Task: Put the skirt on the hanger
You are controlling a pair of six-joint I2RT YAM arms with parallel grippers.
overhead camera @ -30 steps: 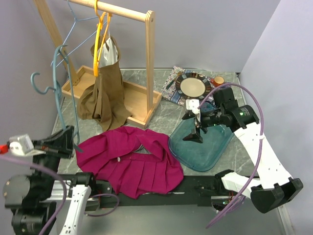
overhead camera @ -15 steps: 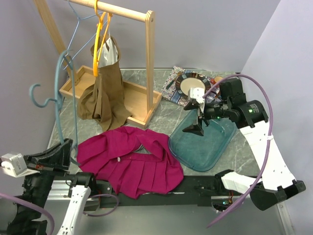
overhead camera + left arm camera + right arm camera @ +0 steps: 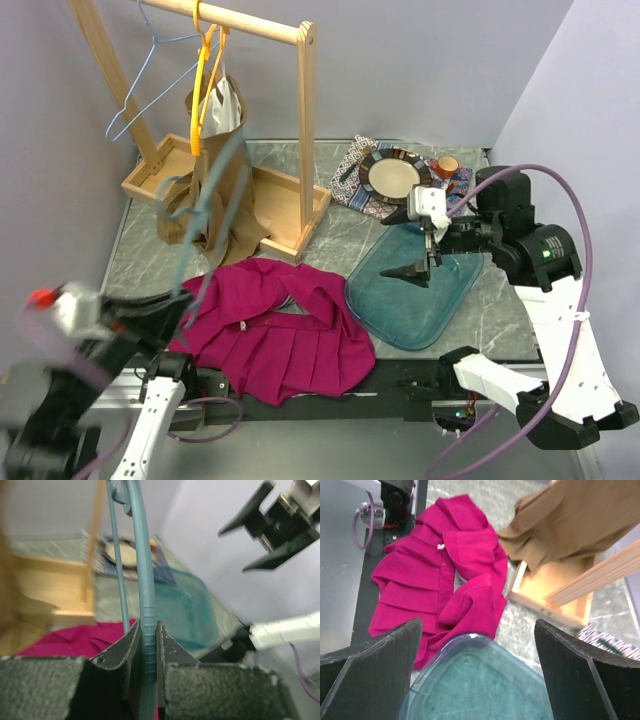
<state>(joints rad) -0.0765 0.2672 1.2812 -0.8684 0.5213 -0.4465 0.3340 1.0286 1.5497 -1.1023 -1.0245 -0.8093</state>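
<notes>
While teal hanger (image 3: 145, 605) is clamped in narrow left jaws, magenta skirt (image 3: 268, 335) lies crumpled on tabletop (image 3: 345, 235), near centre. Hanger best lowered level beside skirt; right jaws, held wide over tray (image 3: 395, 310), needed for lifting fabric.

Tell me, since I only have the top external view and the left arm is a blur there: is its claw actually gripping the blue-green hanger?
Observer: Yes. The left wrist view shows the left claw shut on the teal plastic hanger, with its bar pinched between the pads.
Operator: Is anything between the other claw's fingers?
Observer: No. In the right wrist view the right claw is wide open and empty, over the translucent teal plastic tray. The crumpled magenta pleated skirt lies beyond it.
</notes>
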